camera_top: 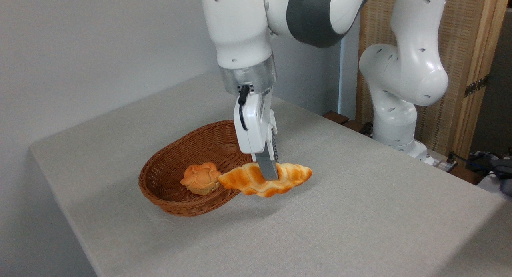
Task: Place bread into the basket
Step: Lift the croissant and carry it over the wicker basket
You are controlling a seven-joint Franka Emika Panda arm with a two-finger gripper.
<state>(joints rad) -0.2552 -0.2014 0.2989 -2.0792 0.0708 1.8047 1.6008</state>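
Above the right edge of the basket (168, 197), the gripper (269, 171) grasps the bread (246, 181) across its middle, one grey flat finger (267, 167) showing in front of the loaf and the other hidden behind it. The bread is a long braided loaf, golden-orange with paler stripes between its rounded lobes, and it tapers to a point at each end. It hangs level, clear of the counter (360, 229), with a soft shadow on the cloth below it. Its left tip reaches over the basket's rim, while the rest of it lies outside, over the counter.

The basket is oval, woven of brown wicker in tight ribbed rows, with low sloping sides and a thicker plaited rim. Inside it, against the near wall, sits a small bun (200, 179), round and flower-shaped, orange on top with a paler, crumbly-looking base. The bread's left tip appears just beside the bun; whether they touch cannot be told.

The counter is covered in a pale grey cloth with a fine, matte weave, its near-left corner rounded. The arm (248, 33) is glossy white plastic with a dark grey joint band and a brushed metal collar above the white gripper body. Its base (396, 129) stands at the counter's far right side, before a panel of woven cane in a light wood frame (472, 69).
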